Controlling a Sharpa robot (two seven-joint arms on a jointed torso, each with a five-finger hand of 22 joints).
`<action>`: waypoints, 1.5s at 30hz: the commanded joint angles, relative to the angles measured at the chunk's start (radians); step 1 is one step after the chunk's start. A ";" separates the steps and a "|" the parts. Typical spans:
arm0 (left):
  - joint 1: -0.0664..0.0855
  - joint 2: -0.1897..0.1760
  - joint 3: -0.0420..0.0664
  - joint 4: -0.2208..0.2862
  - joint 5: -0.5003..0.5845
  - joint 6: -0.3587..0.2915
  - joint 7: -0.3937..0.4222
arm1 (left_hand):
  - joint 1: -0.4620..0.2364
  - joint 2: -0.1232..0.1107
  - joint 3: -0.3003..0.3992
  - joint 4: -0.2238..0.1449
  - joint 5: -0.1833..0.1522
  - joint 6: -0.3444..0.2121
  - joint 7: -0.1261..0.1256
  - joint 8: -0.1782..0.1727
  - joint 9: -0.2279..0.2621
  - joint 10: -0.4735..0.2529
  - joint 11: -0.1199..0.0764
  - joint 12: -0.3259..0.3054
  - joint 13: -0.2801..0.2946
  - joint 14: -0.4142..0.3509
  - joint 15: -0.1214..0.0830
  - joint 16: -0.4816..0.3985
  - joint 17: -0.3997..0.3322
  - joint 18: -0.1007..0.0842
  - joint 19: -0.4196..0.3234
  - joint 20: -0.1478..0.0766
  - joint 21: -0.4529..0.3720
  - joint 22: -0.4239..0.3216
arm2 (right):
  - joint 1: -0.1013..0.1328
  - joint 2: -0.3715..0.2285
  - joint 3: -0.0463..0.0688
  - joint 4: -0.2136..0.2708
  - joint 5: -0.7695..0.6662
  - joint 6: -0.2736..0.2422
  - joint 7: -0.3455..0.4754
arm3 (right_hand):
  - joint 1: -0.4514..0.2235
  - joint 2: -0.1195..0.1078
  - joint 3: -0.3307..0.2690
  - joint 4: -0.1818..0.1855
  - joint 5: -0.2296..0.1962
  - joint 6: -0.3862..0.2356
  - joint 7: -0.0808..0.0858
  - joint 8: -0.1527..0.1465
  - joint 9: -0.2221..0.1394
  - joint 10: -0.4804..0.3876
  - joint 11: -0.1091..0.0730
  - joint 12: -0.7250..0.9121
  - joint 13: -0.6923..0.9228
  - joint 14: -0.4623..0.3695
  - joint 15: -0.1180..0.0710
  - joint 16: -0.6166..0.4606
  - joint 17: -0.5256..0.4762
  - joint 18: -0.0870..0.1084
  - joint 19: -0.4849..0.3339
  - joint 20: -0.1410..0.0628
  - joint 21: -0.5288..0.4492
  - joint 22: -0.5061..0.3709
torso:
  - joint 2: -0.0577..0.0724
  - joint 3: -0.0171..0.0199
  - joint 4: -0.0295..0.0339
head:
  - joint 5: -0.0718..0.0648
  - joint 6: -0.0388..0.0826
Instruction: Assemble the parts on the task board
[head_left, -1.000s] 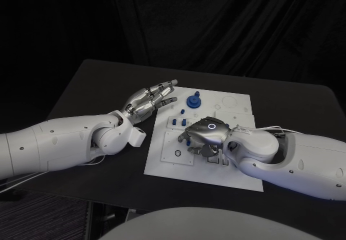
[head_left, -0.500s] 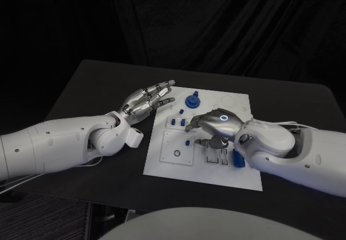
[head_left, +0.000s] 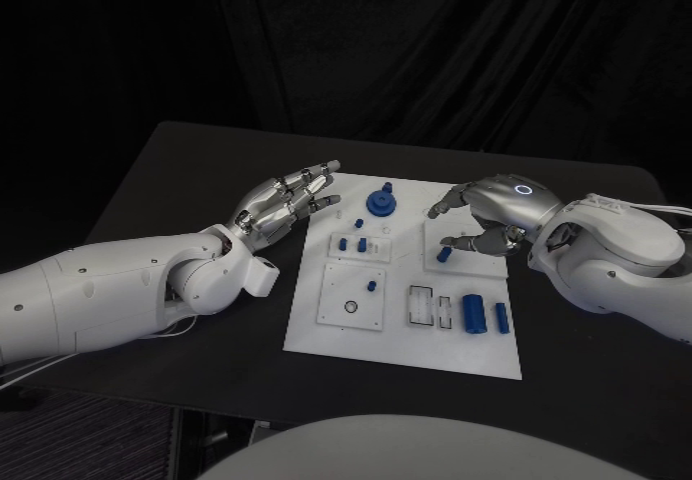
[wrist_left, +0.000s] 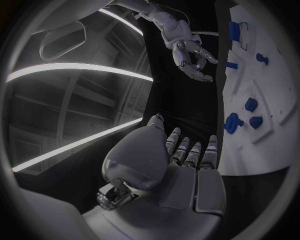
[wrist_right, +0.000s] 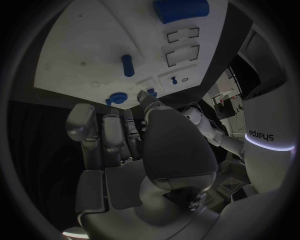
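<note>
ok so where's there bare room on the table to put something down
Bare table lies beyond the left hand, and along the near edge in front of the task board. The board's middle is crowded with blue parts; the right hand hangs over its far right.

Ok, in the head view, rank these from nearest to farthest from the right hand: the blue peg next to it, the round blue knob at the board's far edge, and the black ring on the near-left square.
From the right hand:
1. Blue peg, standing just under its fingers on the board's right side.
2. Round blue knob, at the far edge near the board's middle.
3. Black ring, on the near-left square, closer to the left arm.
</note>
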 joint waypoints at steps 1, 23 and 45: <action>-0.001 0.001 0.001 0.002 0.004 -0.003 0.038 | 0.008 -0.003 0.004 0.002 0.003 0.006 0.003 0.001 0.001 -0.002 -0.003 0.002 0.000 0.000 -0.002 0.000 -0.001 0.014 -0.003 0.003 0.005 -0.002 | -0.001 -0.009 0.000 -0.007 0.027 0.031 -0.012 | -0.003 0.003 -0.005 0.009 -0.005 0.012 -0.015 0.000 -0.016 0.023 -0.009 -0.014 -0.023 0.025 -0.008 0.033 0.031 -0.020 0.030 -0.007 0.061 0.159 | 0.000 -0.0016 0.0012 | -0.008 0.000; -0.005 -0.002 0.001 -0.001 0.004 0.005 0.039 | 0.010 -0.002 0.005 0.002 0.005 0.005 0.002 0.001 0.001 -0.002 -0.004 0.002 0.000 0.000 -0.002 0.000 -0.001 0.015 -0.003 0.003 0.005 -0.001 | -0.048 0.005 -0.001 -0.048 0.029 0.041 -0.004 | -0.011 0.001 -0.038 0.035 -0.043 -0.009 0.023 -0.017 -0.070 0.113 -0.001 -0.024 -0.073 0.027 -0.005 0.032 0.024 -0.022 0.032 -0.005 0.076 0.160 | 0.002 0.0026 -0.0006 | -0.020 0.000; -0.008 -0.001 0.001 -0.001 0.004 0.012 0.031 | 0.024 0.001 0.014 -0.004 0.014 0.005 0.002 0.000 0.001 -0.003 -0.001 0.003 0.000 0.000 0.002 0.000 -0.001 0.015 -0.002 0.007 0.006 -0.003 | -0.099 0.037 -0.001 -0.078 0.029 0.041 0.017 | 0.084 0.007 0.026 0.007 0.062 0.111 0.029 0.017 -0.074 0.277 -0.015 -0.046 -0.121 0.039 -0.009 0.043 0.031 -0.027 0.044 -0.010 0.112 0.167 | 0.001 0.0005 -0.0014 | -0.015 0.000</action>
